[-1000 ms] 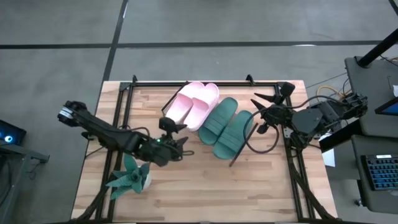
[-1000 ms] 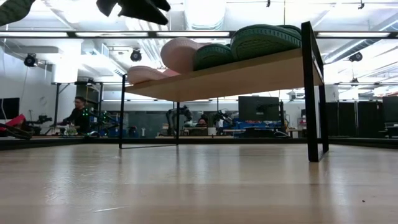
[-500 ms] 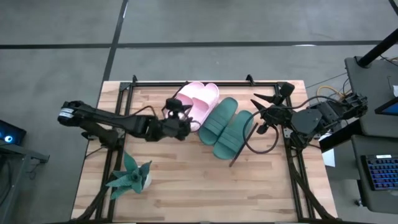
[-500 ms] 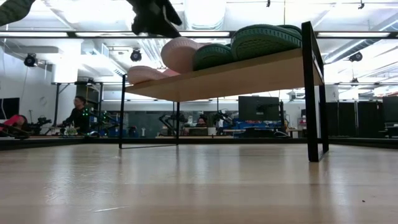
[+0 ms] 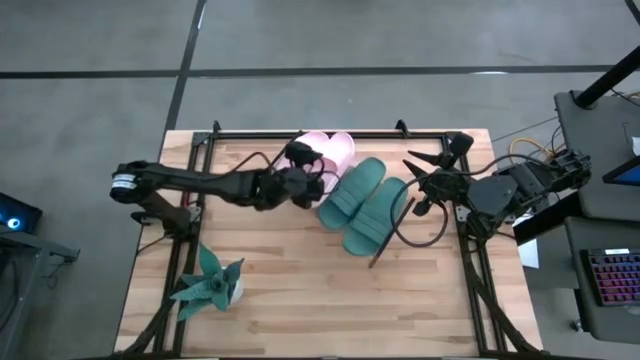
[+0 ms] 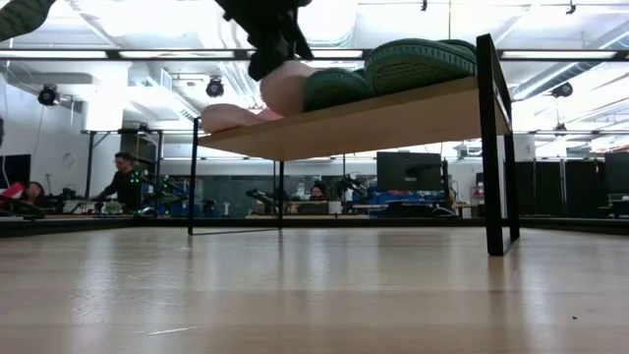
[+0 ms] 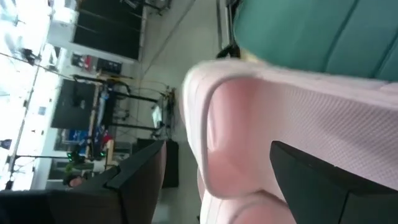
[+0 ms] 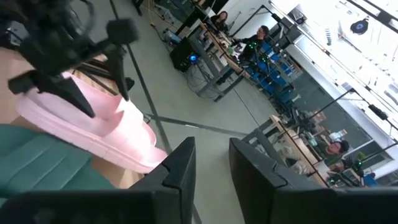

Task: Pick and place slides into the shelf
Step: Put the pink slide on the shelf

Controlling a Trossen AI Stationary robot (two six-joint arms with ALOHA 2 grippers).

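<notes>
1. Shelf (image 6: 393, 118): low wood board on thin black legs, standing on the table (image 5: 300, 300). Holds all four slides.
2. Pink slides (image 5: 335, 150): two, side by side at the shelf's far end, partly covered from above by the left arm. One fills the left wrist view (image 7: 280, 112), strap side towards the camera.
3. Green slides (image 5: 365, 205): two, side by side, just beside the pink pair; toes overhang the board's edge slightly in the low view (image 6: 413, 59).
4. Left gripper (image 5: 300, 180): over the pink slides, fingers spread wide, one either side of a pink slide in the wrist view. Whether the fingers touch the foam cannot be told; nothing is pinched.
5. Right gripper (image 5: 425, 175): waits at the table's right edge, near the green slides. Fingers (image 8: 180, 168) stand a narrow gap apart, holding nothing.
6. Plant (image 5: 210, 285): green leafy toy, near corner of the table, well apart from the shelf.
7. Step in hand, as judged: placing appears finished; the left gripper is tidying a pink slide.
8. Next move, as judged: close the left gripper on a pink slide and shift it on the board.
</notes>
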